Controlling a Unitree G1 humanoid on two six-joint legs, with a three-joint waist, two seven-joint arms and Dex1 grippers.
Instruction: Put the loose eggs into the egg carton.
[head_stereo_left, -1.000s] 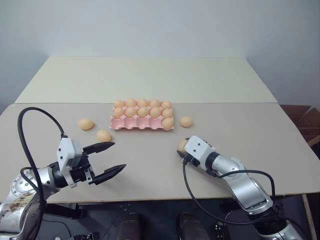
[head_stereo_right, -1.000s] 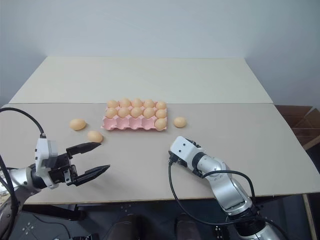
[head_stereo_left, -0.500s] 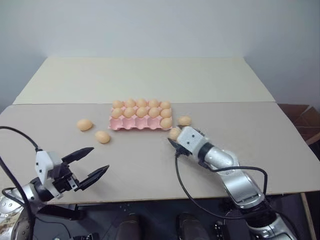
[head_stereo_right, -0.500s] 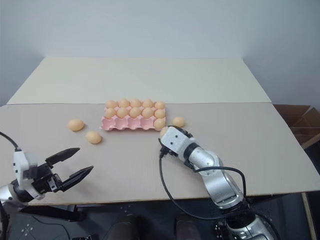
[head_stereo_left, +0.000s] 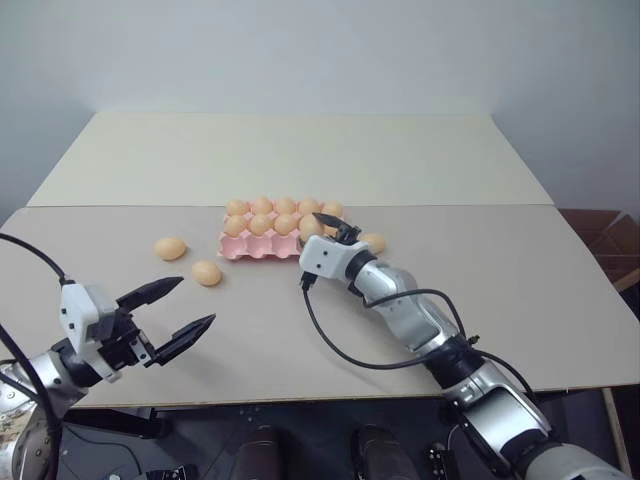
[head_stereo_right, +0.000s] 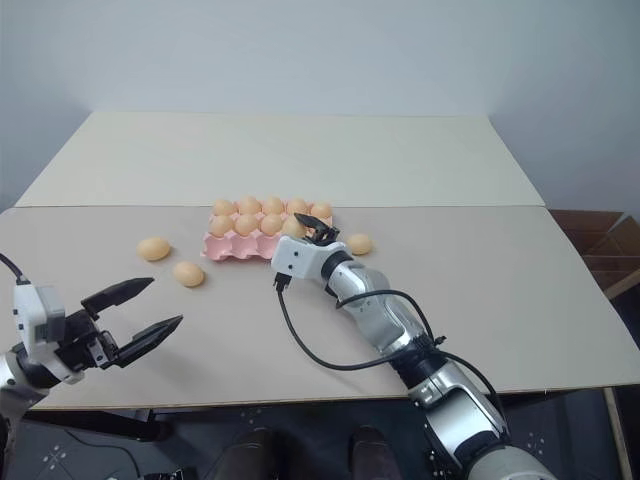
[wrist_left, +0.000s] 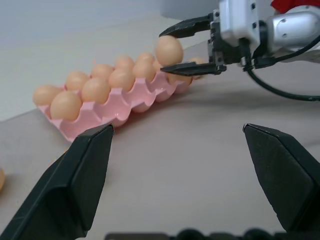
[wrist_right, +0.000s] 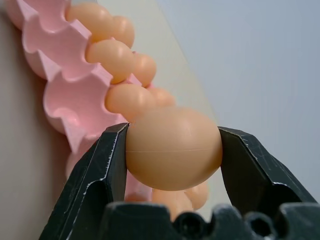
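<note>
Over beige surface (head_stereo_left: 480, 250): egg (wrist_right: 172, 148) clamped in right hand (head_stereo_left: 333, 229) above pink carton (head_stereo_left: 262, 248), left hand (head_stereo_left: 175, 312) gaping at seven o'clock.

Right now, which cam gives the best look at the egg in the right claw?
Right wrist view: the held egg sits large between both fingers of the right claw. Left wrist view shows it side-on, above the egg carton. In the eye views the claw mostly hides it.

From my head views, the right gripper (head_stereo_left: 333, 226) hides the carton's (head_stereo_left: 262, 248) near right cups, so I cannot tell which are filled. The egg (wrist_right: 173, 148) it grips blocks part of the carton in its wrist view.
</note>
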